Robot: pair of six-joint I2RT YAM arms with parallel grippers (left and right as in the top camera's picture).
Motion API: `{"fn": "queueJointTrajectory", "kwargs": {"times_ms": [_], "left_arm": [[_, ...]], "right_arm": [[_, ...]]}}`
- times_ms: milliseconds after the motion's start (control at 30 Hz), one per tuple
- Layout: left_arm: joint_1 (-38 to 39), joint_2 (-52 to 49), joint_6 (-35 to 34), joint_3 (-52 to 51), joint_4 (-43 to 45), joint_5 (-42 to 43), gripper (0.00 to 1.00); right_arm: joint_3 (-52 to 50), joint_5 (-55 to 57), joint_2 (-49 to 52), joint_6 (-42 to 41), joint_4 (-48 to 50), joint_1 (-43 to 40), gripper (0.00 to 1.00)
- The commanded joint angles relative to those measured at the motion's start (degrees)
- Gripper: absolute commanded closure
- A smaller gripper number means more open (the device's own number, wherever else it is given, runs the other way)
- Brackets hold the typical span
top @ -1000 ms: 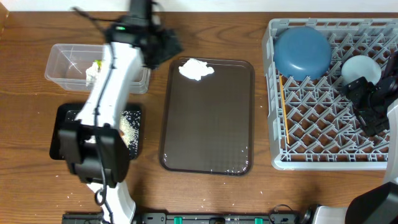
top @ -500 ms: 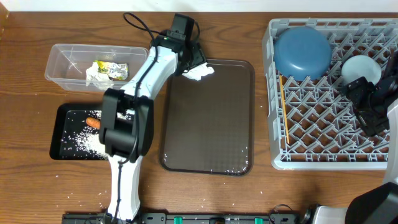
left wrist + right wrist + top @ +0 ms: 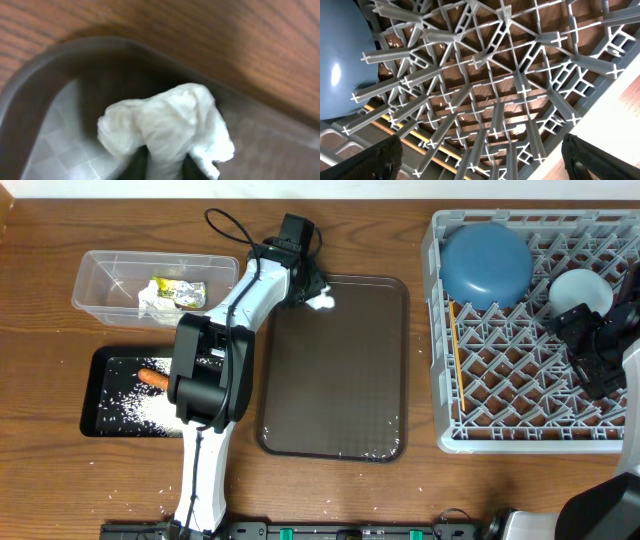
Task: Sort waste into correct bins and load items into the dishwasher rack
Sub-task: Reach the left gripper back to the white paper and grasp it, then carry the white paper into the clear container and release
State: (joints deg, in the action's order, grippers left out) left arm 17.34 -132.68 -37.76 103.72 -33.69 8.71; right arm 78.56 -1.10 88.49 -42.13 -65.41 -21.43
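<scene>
White crumpled tissue (image 3: 170, 125) lies in the far left corner of the large brown serving tray (image 3: 340, 380), just inside its rim. The left gripper (image 3: 161, 162) is pinching the tissue's lower folds, jaws pressed nearly together; this is judged a grasp for lifting it off as waste. The left arm reaches far forward from its base, passing over the shallow black rectangular tray (image 3: 105, 365), wrist angled down at the corner. The clear plastic rectangular tub (image 3: 95, 265), holding a yellow-green wrapper (image 3: 175, 292), stands near on the left and is the likely destination. The right gripper (image 3: 485, 160) hangs spread wide above the grey plastic dishwasher rack (image 3: 436, 350), holding nothing.
</scene>
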Motion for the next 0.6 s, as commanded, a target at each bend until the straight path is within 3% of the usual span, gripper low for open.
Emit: {"fn": "queueJointTrajectory", "kwargs": {"times_ms": [0,267,433,567], "left_arm": [[-0.3,0.5,0.2,-0.6,-1.3,2.9,0.94],[-2.2,13.0,0.8,-0.6,-5.1,1.8,0.94],[-7.2,21.5,0.7,-0.6,-7.4,-11.4,0.93],[-13.1,23.1,0.5,-0.6,-9.5,-15.0,0.89]], "right_arm": [[-0.1,0.2,0.2,-0.9,-0.1,-0.7,0.01],[-0.1,0.2,0.2,-0.9,-0.1,-0.7,0.01],[-0.1,0.2,0.2,-0.9,-0.1,-0.7,0.01],[-0.1,0.2,0.2,-0.9,-0.1,-0.7,0.01]]}}
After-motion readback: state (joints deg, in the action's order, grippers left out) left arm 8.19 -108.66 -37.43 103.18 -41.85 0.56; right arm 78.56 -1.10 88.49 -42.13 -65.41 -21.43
